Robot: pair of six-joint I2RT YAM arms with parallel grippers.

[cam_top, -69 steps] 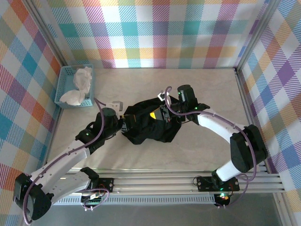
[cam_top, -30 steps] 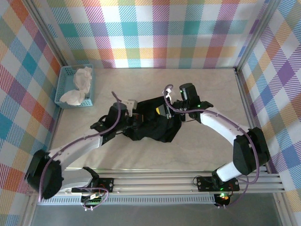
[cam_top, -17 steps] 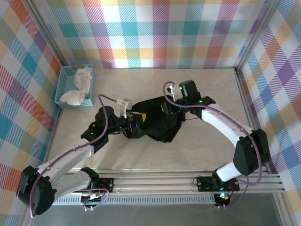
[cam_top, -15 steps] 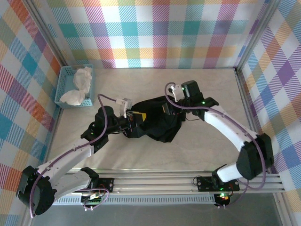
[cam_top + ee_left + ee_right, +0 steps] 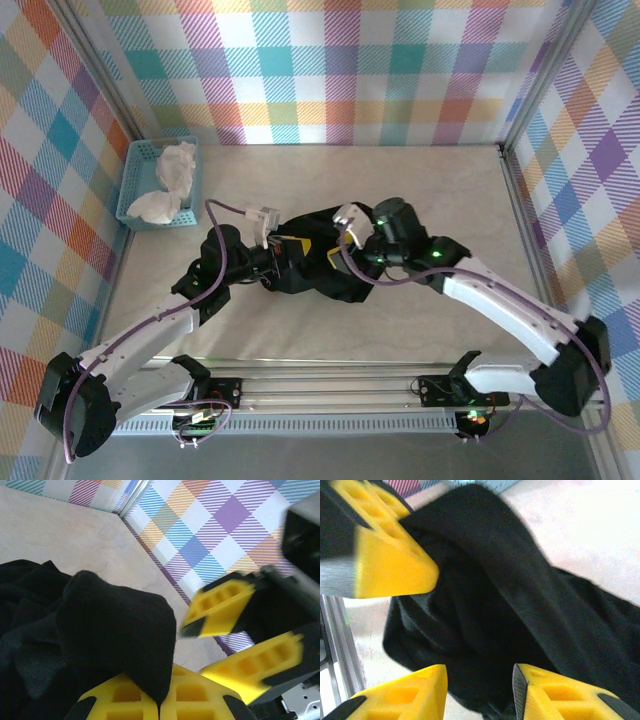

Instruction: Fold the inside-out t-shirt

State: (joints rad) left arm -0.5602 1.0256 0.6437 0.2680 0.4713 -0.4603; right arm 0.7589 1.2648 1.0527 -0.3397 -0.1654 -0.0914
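Observation:
The black t-shirt (image 5: 312, 282) lies bunched in the middle of the table, showing plain black with the print hidden. My left gripper (image 5: 290, 248) is shut on a raised fold of it at the left side. In the left wrist view the fold (image 5: 115, 625) runs down into the closed seam of the left gripper (image 5: 160, 702). My right gripper (image 5: 335, 258) stands open just to the right of that pinch, over the shirt. In the right wrist view the right gripper (image 5: 480, 695) has its fingers apart with black cloth (image 5: 515, 610) beyond them, nothing clamped.
A light-blue basket (image 5: 132, 190) holding a white cloth (image 5: 172, 172) sits at the back left. Checked walls close off three sides. A metal rail (image 5: 330, 385) runs along the near edge. Bare tabletop (image 5: 450, 190) lies right of the shirt and behind it.
The right gripper has moved only a little over the shirt, close to the left gripper. The left gripper has stayed on its fold over the last half second.

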